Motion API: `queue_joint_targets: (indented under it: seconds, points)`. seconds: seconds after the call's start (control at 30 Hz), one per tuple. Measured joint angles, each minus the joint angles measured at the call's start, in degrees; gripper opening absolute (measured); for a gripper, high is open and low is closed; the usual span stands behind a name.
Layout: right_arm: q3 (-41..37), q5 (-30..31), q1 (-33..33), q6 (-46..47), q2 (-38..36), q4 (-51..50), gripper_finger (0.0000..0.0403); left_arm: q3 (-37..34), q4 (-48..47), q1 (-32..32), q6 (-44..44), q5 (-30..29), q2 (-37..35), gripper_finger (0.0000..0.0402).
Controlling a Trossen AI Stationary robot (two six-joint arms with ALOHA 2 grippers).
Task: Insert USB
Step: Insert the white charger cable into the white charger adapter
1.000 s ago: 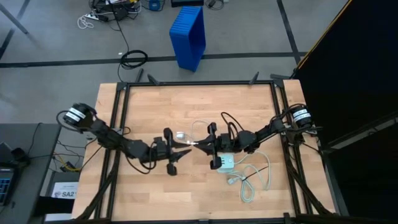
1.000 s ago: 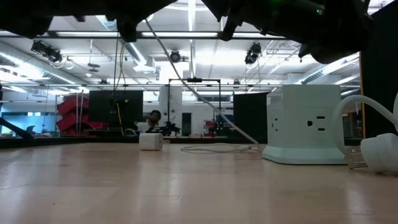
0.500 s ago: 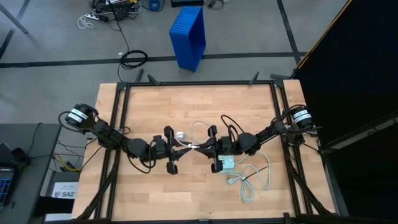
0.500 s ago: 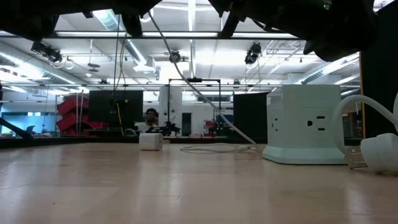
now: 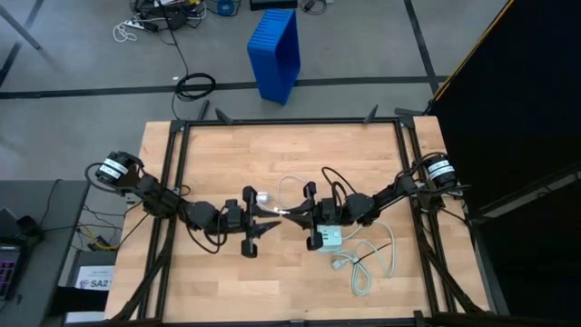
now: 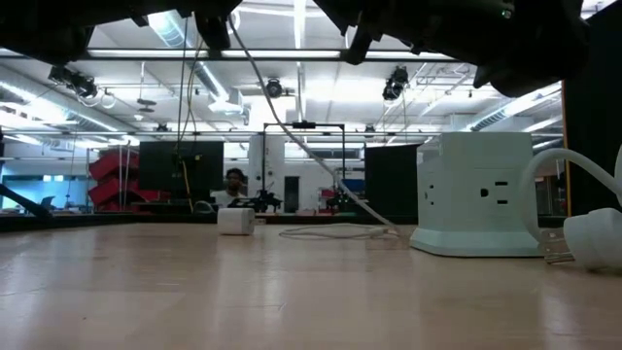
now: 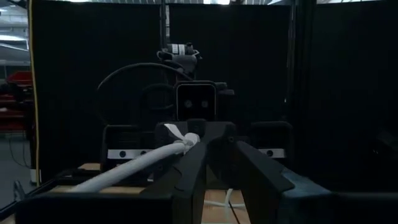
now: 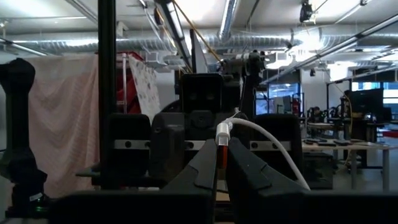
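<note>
The USB (image 5: 284, 214) is a thin white cable held above the table between my two grippers, which face each other tip to tip at mid-table. My left gripper (image 5: 272, 218) (image 7: 200, 144) comes from the left and is partly open beside the cable's end. My right gripper (image 5: 300, 214) (image 8: 221, 157) comes from the right and is shut on the small white plug (image 8: 222, 132). From there the cable (image 6: 292, 136) slopes down to the table and lies in a loop (image 6: 330, 231). The pale charger block (image 5: 329, 238) (image 6: 481, 194) stands on the wood just beside the right gripper. My left gripper holds its fingertips apart beside the cable's end (image 7: 186, 142), level, from the table's left. The cable (image 7: 130, 167) trails away down to the table. My right gripper pinches the white plug (image 8: 222, 137) between its two fingertips, level, from the table's right. The plug stands out past the fingertips, lifted clear. Its cable (image 8: 273, 146) arcs away and droops slack.
A thicker white cord (image 5: 368, 268) with a grey plug (image 5: 340, 261) (image 6: 593, 238) lies near the charger, toward the near right. A small white cube (image 5: 261, 195) (image 6: 234, 222) sits beyond the grippers. The black frame rails (image 5: 177, 163) edge the table.
My left gripper has edged a little toward the right gripper and the far edge, staying partly open. The right gripper and the charger block have kept still.
</note>
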Motion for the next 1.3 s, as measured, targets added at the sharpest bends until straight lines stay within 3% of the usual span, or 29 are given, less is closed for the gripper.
queue_joint_targets:
  seconds: [0.43, 0.63, 0.87, 1.3]
  points:
    - [-0.07, 1.59, -0.12, -0.09, 0.04, -1.73, 0.0000, 3.46, -5.10, 0.82, -0.95, 0.15, 2.29, 0.0072]
    - [0.02, 1.91, 0.13, -0.17, 0.04, -1.35, 0.0000, 3.42, -7.83, -1.13, 5.04, 4.20, 2.23, 0.0072]
    - [0.02, 2.42, 1.76, -2.08, 0.04, 0.81, 0.0000, 3.42, -16.18, -1.96, 5.68, 4.31, -1.57, 0.0082]
    - [0.02, 2.10, 2.91, -1.67, 0.03, 0.93, 0.0000, 3.37, -13.23, 1.04, 2.83, 0.53, -2.05, 0.0118]
